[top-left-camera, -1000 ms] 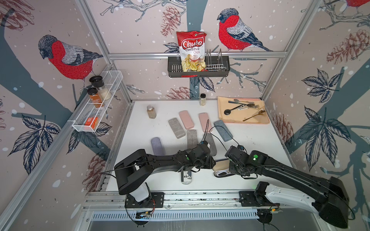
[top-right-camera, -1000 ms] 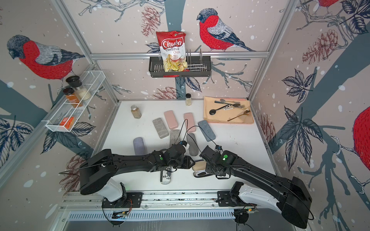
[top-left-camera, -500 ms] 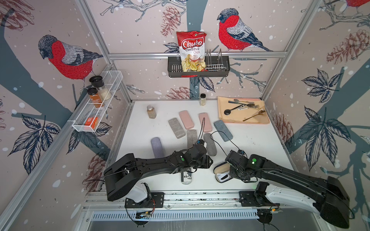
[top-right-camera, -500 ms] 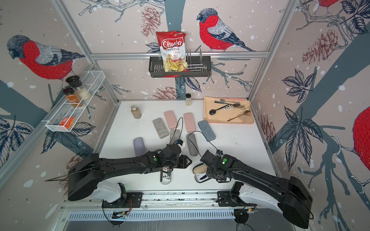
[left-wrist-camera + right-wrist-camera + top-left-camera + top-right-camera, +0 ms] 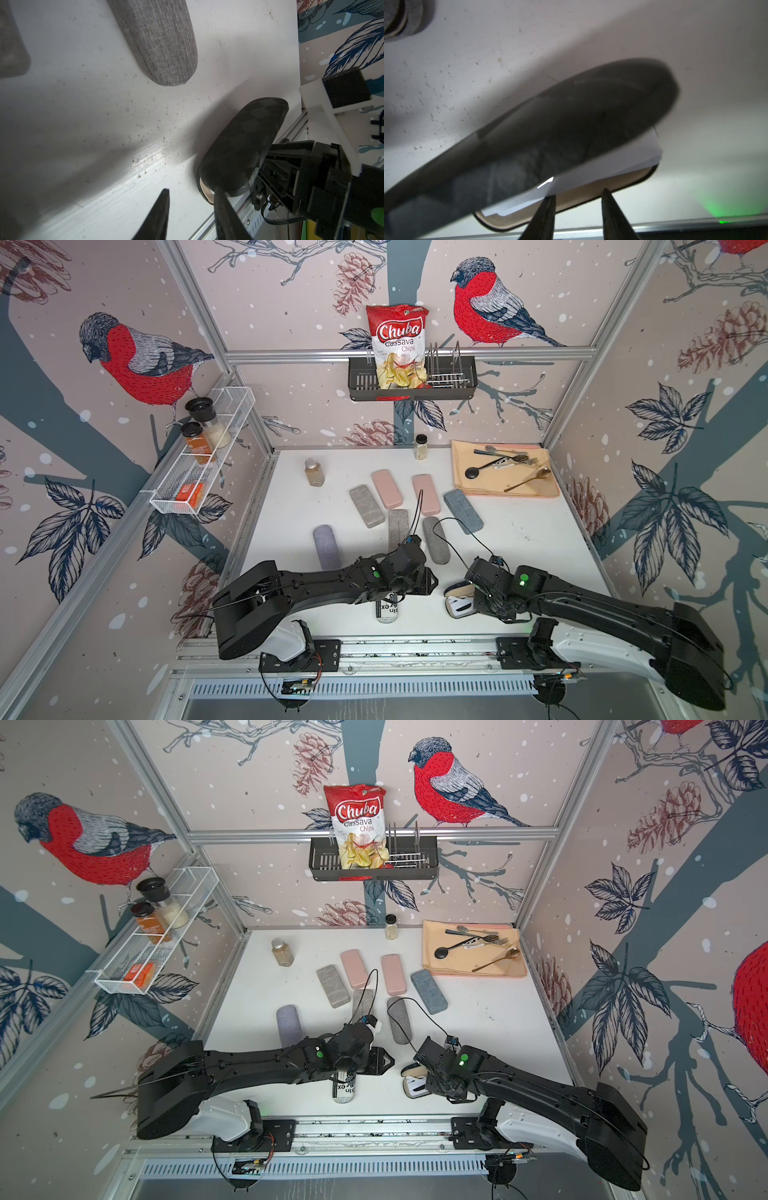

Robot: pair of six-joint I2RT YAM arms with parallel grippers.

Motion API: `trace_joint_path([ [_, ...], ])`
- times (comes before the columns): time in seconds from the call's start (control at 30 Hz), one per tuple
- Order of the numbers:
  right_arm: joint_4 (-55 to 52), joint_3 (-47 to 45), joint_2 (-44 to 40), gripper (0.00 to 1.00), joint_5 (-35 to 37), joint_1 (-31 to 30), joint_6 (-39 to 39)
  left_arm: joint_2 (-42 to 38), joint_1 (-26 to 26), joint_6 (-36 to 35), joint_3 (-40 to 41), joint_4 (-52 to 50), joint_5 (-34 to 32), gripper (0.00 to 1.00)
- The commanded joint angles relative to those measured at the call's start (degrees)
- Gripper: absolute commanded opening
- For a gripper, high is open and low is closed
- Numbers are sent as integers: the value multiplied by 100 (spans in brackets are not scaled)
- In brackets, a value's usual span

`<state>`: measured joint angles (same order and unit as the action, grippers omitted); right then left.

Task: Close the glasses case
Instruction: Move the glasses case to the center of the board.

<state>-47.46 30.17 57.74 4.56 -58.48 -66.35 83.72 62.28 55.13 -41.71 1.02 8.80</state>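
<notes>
The right hand [image 5: 578, 193] sits a little nearer the front rail [image 5: 415, 645] than a second ago. Its fingers stand part open and grip nothing, tips at the near rim of the case [image 5: 571, 128]. The case lies at the front right of the table [image 5: 519, 539] — lid half raised, white paper showing inside. The left hand [image 5: 191, 190] has barely moved, still near the grey case [image 5: 162, 41]. It is part open and empty, just beside the lid. Room between the hands is tight — right of the case, open table runs to the wall.
</notes>
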Motion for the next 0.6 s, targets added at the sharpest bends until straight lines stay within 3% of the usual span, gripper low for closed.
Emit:
trace_joint_path([
  [0.0,279,-118,22,38,-52,-54,-185,51,3,-55,-81,170,-1,37],
  [0.57,960,91,725,44,136,-4,-31,56,-5,-16,-118,55,-160,37],
])
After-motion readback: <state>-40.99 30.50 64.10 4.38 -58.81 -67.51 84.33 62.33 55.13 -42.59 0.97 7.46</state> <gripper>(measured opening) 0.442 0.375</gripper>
